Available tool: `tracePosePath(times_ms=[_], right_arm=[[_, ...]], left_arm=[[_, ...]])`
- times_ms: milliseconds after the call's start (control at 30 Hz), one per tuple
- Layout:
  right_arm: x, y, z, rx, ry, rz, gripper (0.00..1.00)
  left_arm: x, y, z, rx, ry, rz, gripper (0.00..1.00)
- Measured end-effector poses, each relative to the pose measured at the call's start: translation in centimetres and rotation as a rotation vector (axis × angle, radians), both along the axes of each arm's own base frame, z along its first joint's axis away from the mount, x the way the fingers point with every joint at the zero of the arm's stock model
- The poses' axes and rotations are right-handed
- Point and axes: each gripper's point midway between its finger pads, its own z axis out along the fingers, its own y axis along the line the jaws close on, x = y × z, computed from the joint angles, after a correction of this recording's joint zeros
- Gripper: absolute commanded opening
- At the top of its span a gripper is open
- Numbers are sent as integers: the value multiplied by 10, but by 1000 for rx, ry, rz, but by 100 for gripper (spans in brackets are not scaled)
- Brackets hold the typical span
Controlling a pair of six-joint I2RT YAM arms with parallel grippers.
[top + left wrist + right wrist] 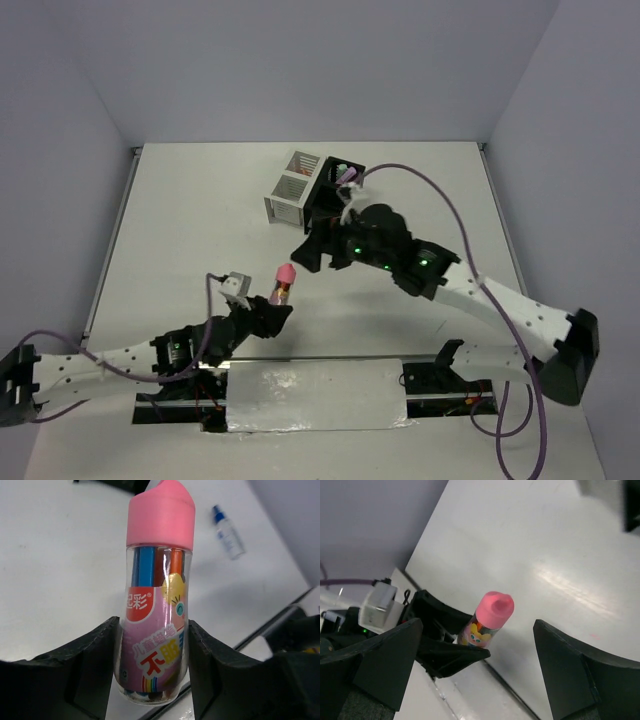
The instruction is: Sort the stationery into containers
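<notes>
— Two boxes stand at the far side of the table (200, 220): the white box (292, 190) on the left, the black box (330, 185) touching it on the right, partly behind the right arm
— Anything in them?
— One purple-pink pen (347, 177) sticks out of the black box; I cannot make out the white box's slots
— And the left gripper (268, 318)?
— Pinching the tube (283, 283) low on its clear body, one jaw on each side, pink cap up. Blue and orange show through the wall. It sits near the front edge of the table, well apart from the boxes; whether its base touches the table I cannot tell
— The right gripper (312, 250)?
— Spread wide, with nothing between its fingers (575, 670). It hangs just in front of the black box, facing the tube
— Anything loose?
— One bottle (227, 532), clear with a blue cap, lies flat on the table beyond the tube in the left wrist view; I cannot find it from above
</notes>
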Motion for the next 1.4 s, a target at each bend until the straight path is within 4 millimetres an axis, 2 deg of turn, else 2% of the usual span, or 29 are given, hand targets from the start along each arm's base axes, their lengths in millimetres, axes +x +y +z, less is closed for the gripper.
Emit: tracePosePath(times_ms=[100,200,300,367,467,633,667,700,767,800,833,867,900,933,1000,1067,1233,1300,1400], right_arm=[[-17,47,-17,-66,43,49,100],[-31,75,-18,-92,48,63,100],[-36,89,-10,-73,49,55,100],[-36,93,-8,-59,52,39,100],[-35,97,-8,-48,57,28,93],[-36,103,-8,-38,60,45,41],[-38,104,-8,-38,60,52,6],[-38,104,-8,-39,60,58,0],[-38,104,-9,-46,52,63,0],[-38,103,-11,-49,50,65,0],[-37,102,-11,-49,46,71,0],[-36,101,-11,-44,42,73,0],[-33,99,-11,-35,39,75,0],[-28,95,-12,-32,35,68,0],[-13,83,-13,-38,13,30,0],[15,65,-9,-46,-26,-44,0],[117,6,17,-75,-169,-285,0],[152,0,37,-89,-235,-338,0],[190,11,63,-87,-337,-358,0]], left_arm=[[-6,11,24,-115,-126,-48,0],[-11,19,56,-201,-237,-83,0],[-14,27,83,-244,-309,-96,0],[-16,29,92,-235,-333,-109,0],[-18,30,99,-210,-352,-126,0],[-16,25,92,-139,-350,-143,0],[-16,24,89,-128,-346,-146,0],[-16,22,87,-119,-342,-148,0],[-14,21,85,-104,-336,-145,1],[-13,20,84,-94,-330,-141,9],[-12,20,83,-81,-323,-131,46],[-10,20,83,-70,-314,-122,75],[-8,20,82,-50,-299,-108,96],[-2,24,82,-25,-274,-63,99],[8,33,82,39,-213,32,99],[16,38,85,100,-139,119,99],[28,51,85,308,-2,272,99],[34,57,76,395,43,307,99],[47,68,57,507,138,349,99]])
